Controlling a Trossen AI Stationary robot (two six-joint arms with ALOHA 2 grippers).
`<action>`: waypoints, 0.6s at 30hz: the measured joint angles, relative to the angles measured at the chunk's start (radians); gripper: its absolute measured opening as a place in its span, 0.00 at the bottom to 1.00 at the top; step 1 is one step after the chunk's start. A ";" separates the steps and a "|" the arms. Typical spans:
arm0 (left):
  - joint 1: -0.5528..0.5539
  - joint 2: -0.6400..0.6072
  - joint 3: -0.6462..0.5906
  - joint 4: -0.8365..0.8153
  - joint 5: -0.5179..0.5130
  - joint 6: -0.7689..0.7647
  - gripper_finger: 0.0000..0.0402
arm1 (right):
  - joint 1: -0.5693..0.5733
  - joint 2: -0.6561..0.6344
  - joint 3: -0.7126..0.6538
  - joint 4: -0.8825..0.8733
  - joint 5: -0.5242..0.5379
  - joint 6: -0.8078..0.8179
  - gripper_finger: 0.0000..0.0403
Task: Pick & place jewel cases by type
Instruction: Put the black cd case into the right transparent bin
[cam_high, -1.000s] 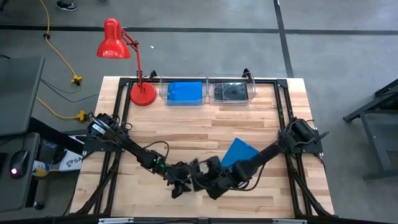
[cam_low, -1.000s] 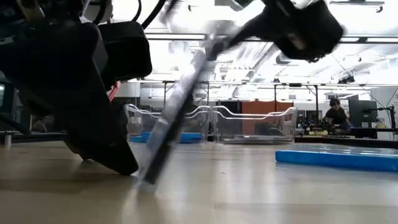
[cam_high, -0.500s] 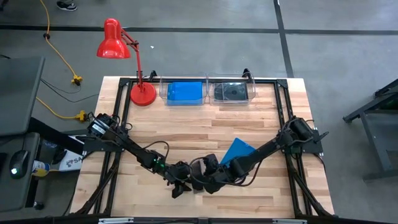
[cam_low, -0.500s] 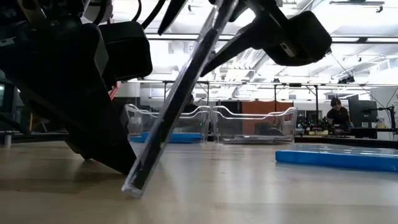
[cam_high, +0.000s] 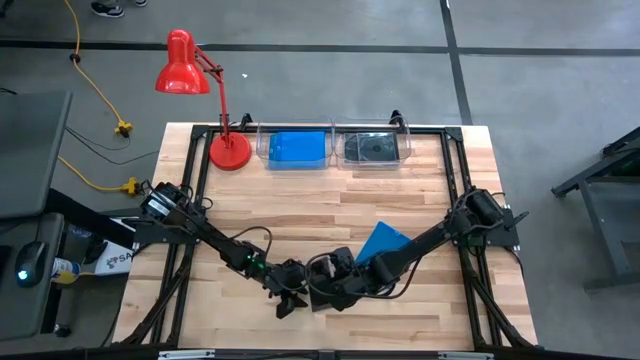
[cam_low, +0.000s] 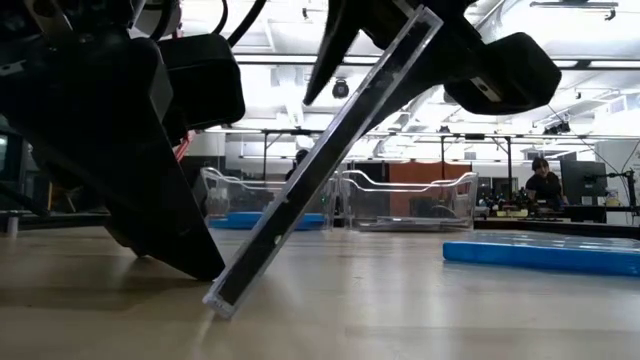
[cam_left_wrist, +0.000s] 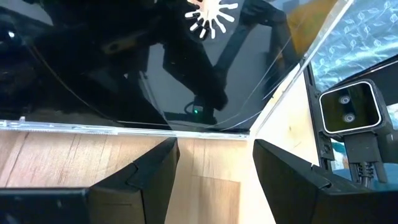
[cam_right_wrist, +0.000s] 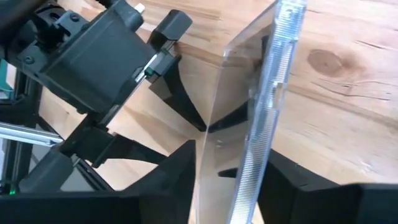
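Grey jewel case (cam_low: 320, 160) tilted on one edge, right end effector (cam_right_wrist: 230, 186) gripping

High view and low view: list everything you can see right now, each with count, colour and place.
Dark jewel case: one, smoky clear, tilted on its lower edge at table front, between the right gripper's fingers.
Blue jewel case: one, flat on the table, right of centre.
Bins: two, clear, far edge; left bin holds blue cases, right bin dark ones.
Lamp: one, red, far-left corner.
Person: one, background right.
Left gripper: open, beside the tilted case.
Right gripper: at the case.
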 joint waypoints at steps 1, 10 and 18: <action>0.000 0.000 0.000 0.002 0.002 0.007 0.53 | 0.000 0.000 0.000 -0.003 0.000 0.000 0.31; 0.000 0.000 0.000 0.006 0.004 0.017 0.53 | 0.002 0.000 0.000 -0.018 0.000 -0.018 0.15; 0.001 0.000 -0.002 0.017 0.026 0.093 0.53 | 0.023 0.000 0.000 -0.030 0.019 -0.023 0.06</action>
